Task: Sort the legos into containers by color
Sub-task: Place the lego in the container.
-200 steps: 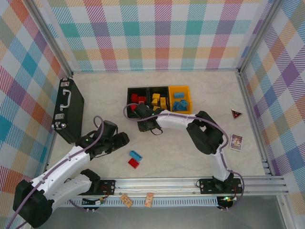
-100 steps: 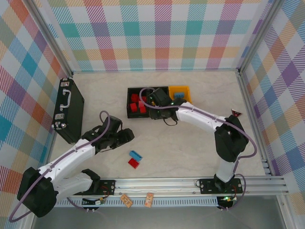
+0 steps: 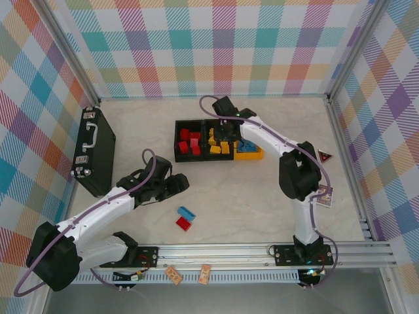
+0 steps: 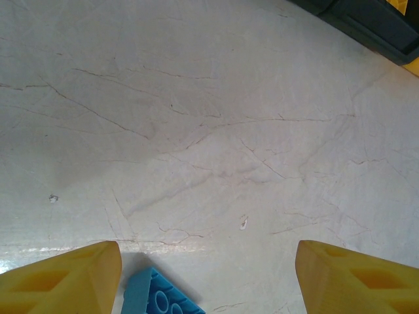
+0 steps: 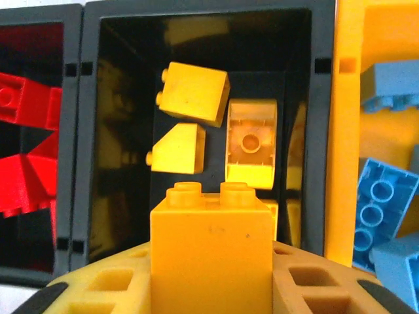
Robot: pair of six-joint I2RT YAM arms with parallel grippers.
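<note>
Right gripper (image 5: 211, 288) has swung to twelve o'clock; I'm pinching a yellow studded plastic brick (image 5: 211, 242) over the yellows' black plastic bin (image 5: 91, 131) (left gripper (image 4: 209, 275) gapes, empty).

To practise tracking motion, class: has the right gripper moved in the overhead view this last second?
Yes. The right gripper, holding a yellow brick, went from in front of the bins, away from the arm bases and rightward, to above the middle bin.

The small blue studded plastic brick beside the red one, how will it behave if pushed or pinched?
The small blue studded plastic brick looks rigid and probably light, so a pinch shouldn't deform it. Flat-sided and low, it should slide on the smooth pale table, not roll. A push might also shove the small red brick beside it.
</note>
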